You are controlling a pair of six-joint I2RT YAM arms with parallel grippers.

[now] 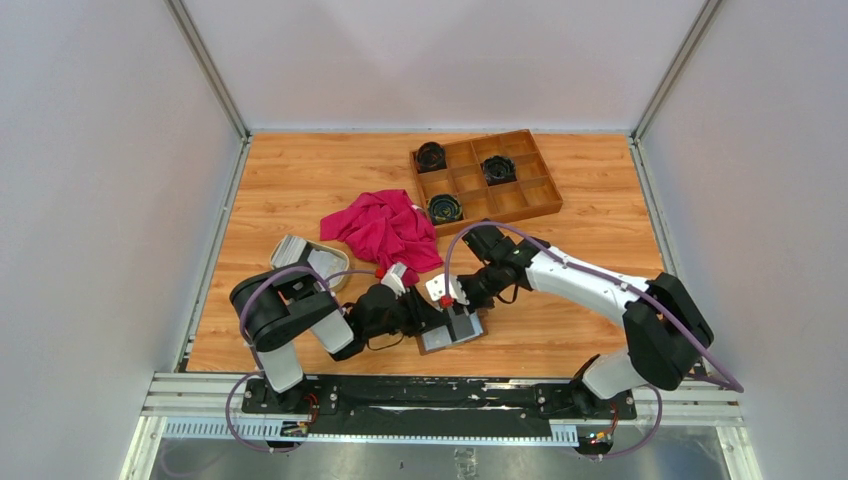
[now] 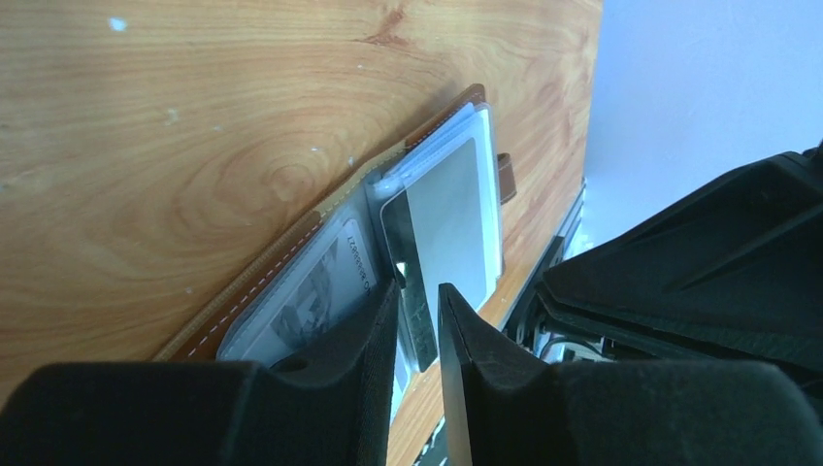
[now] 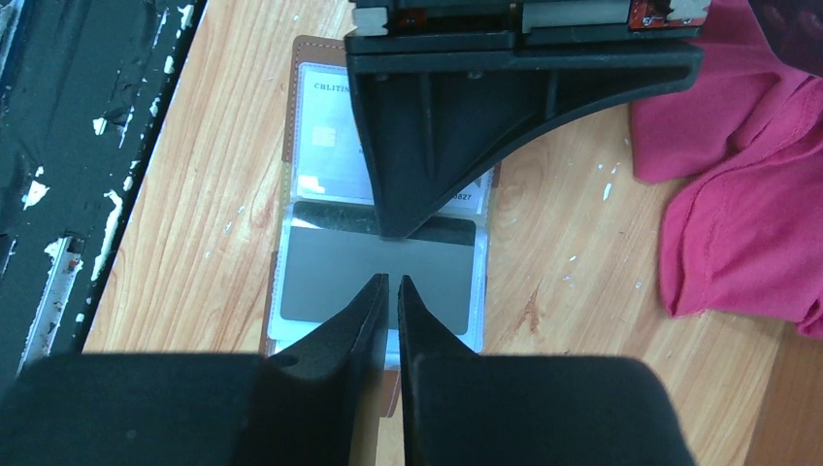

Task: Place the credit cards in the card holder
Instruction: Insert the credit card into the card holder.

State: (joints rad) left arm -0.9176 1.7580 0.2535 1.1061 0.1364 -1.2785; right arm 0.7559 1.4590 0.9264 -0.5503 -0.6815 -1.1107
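While the two arms are meeting low over the near edge of the tabletop, the top camera is showing the brown leather card holder lying open under the left claw and right claw. Behind the left arm, a cream dish is holding a stack of credit cards, so most of the job is looking undone. At the back, a wooden tray is carrying black round objects in three compartments. A red cloth is lying between tray and dish.

The left wrist camera is showing a printed card sitting in one clear pocket. A grey card is lying at the next pocket, seemingly partway in. Its near end is running between the left claw's fingers; I cannot tell whether they are pinching it.

The right wrist camera is showing the right claw almost clenched, only a slit between its jaws. It is grasping nothing visible and hovering over the grey card.
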